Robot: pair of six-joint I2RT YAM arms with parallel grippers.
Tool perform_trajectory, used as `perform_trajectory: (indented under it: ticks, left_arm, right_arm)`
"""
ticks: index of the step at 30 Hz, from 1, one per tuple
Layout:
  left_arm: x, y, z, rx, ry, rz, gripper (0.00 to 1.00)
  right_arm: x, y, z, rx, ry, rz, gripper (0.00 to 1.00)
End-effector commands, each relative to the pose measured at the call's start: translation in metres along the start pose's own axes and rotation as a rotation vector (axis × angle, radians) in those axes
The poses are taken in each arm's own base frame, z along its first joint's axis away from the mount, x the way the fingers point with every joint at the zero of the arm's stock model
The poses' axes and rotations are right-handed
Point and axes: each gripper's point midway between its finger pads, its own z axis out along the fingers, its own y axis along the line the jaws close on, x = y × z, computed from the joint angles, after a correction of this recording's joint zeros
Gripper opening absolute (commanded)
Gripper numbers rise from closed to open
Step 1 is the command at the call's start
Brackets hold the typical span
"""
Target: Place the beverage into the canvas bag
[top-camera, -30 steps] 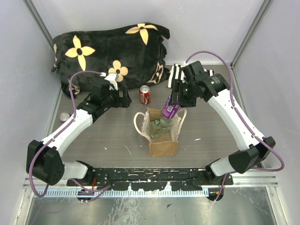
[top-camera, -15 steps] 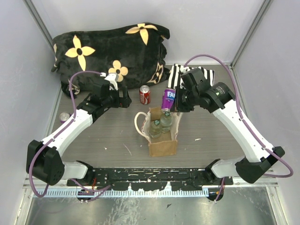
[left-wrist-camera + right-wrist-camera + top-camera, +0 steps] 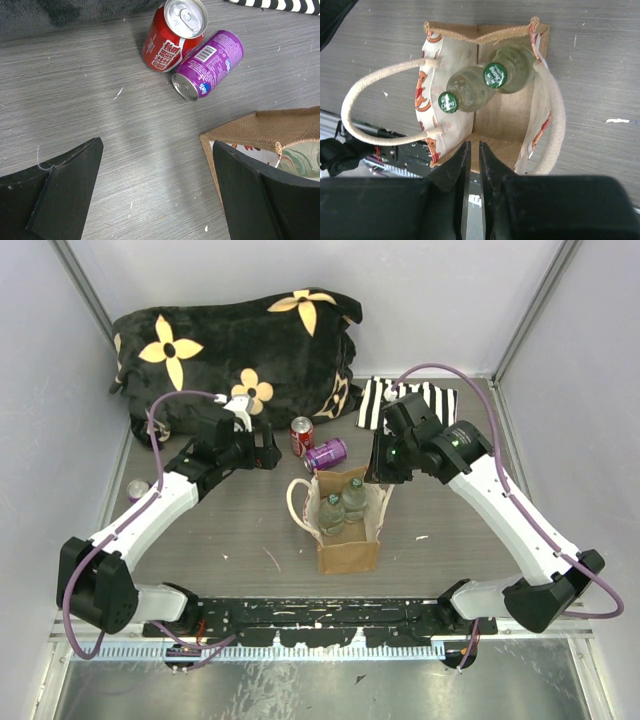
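The beverage, a purple can (image 3: 326,454) (image 3: 207,65), lies on its side on the table just behind the canvas bag (image 3: 348,545) (image 3: 280,131) (image 3: 506,120), touching an upright red can (image 3: 301,436) (image 3: 172,37). Two green-capped bottles (image 3: 342,504) (image 3: 495,75) stand inside the bag. My right gripper (image 3: 375,466) (image 3: 474,150) hovers over the bag's right side, shut with nothing between its fingers. My left gripper (image 3: 270,450) (image 3: 157,200) is open and empty, left of the cans, above bare table beside the bag's back corner.
A black cushion with cream flowers (image 3: 240,340) fills the back left. A black-and-white striped cloth (image 3: 410,400) lies at the back right. Another small can (image 3: 137,490) stands by the left wall. The bag's cream handles (image 3: 375,110) loop outward.
A second ago the purple can was between my right gripper's jaws above the bag. It now lies on the table behind the bag by the red can, and the jaws have shut. Left arm still.
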Motion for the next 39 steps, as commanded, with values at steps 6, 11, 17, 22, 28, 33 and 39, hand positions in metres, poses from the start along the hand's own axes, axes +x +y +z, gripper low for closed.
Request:
perform_trajectory:
  ticks: [6, 11, 17, 22, 28, 33, 39]
  left_arm:
    - [-0.019, -0.005, 0.004, 0.016, -0.033, 0.016, 0.98]
    - [-0.038, -0.006, 0.017, 0.007, -0.066, 0.064, 0.98]
    - [-0.072, -0.015, 0.051, 0.030, -0.115, 0.144, 0.98]
    - [-0.078, -0.025, 0.087, 0.027, -0.022, 0.193, 0.98]
    - [-0.062, -0.041, 0.110, -0.008, 0.072, 0.264, 0.98]
    - [-0.039, -0.038, 0.122, -0.073, 0.182, 0.265, 0.98]
    - [-0.032, -0.021, 0.135, -0.169, 0.218, 0.275, 0.98]
  right_arm:
    - [-0.076, 0.001, -0.005, 0.118, -0.251, -0.059, 0.63]
    - [-0.108, 0.014, 0.014, 0.134, -0.267, -0.105, 0.80]
    - [-0.118, 0.013, 0.027, 0.138, -0.277, -0.078, 0.87]
    - [-0.105, 0.002, 0.029, 0.157, -0.254, -0.049, 0.92]
    - [-0.100, -0.020, 0.020, 0.177, -0.251, 0.027, 0.95]
    - [-0.096, -0.032, 0.008, 0.189, -0.251, 0.062, 0.96]
    - [-0.084, -0.042, 0.002, 0.193, -0.244, 0.081, 0.96]
